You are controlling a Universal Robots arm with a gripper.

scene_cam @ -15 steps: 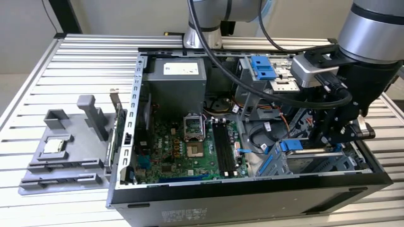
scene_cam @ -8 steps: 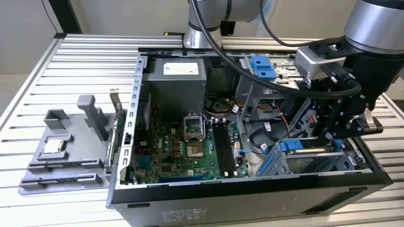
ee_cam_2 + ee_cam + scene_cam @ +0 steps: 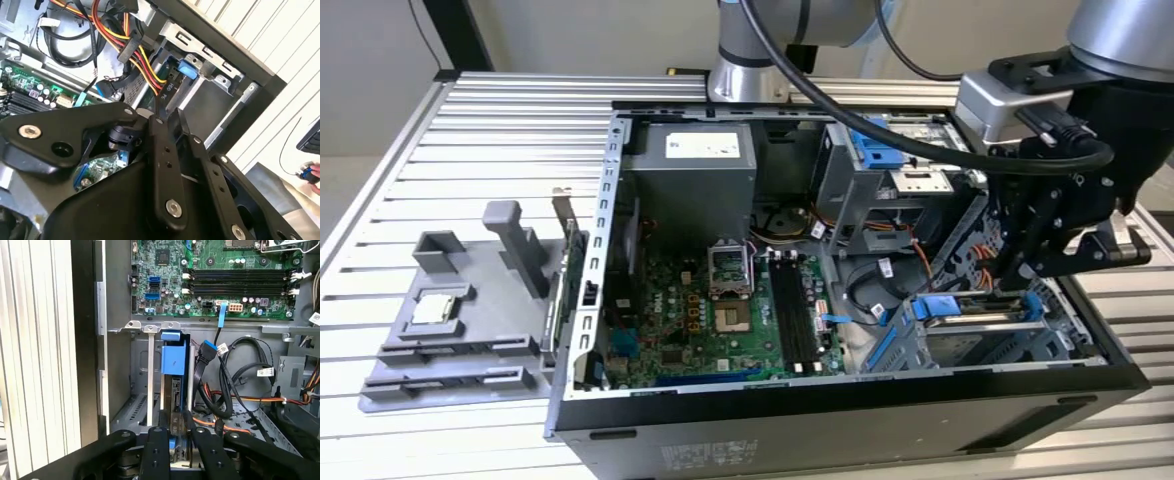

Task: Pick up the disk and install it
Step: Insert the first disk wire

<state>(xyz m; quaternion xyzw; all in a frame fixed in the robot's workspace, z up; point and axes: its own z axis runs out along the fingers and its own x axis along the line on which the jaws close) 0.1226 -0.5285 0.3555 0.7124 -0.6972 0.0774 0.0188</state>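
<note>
First wrist view: black gripper (image 3: pixel 178 435) with fingers (image 3: pixel 156 450) open around the flat silver-grey disk (image 3: pixel 175 365) in its blue plastic rail bracket, standing edge-on inside the grey metal drive bay (image 3: pixel 140 390); label face hidden.

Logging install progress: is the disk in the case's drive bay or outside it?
In the bay: the disk stands on edge inside the drive cage. Fully seated: cannot tell.

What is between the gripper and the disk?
Nothing. In the first wrist view the gripper's fingers are open on either side of the disk, while the disk stands on edge in the drive bay.
</note>
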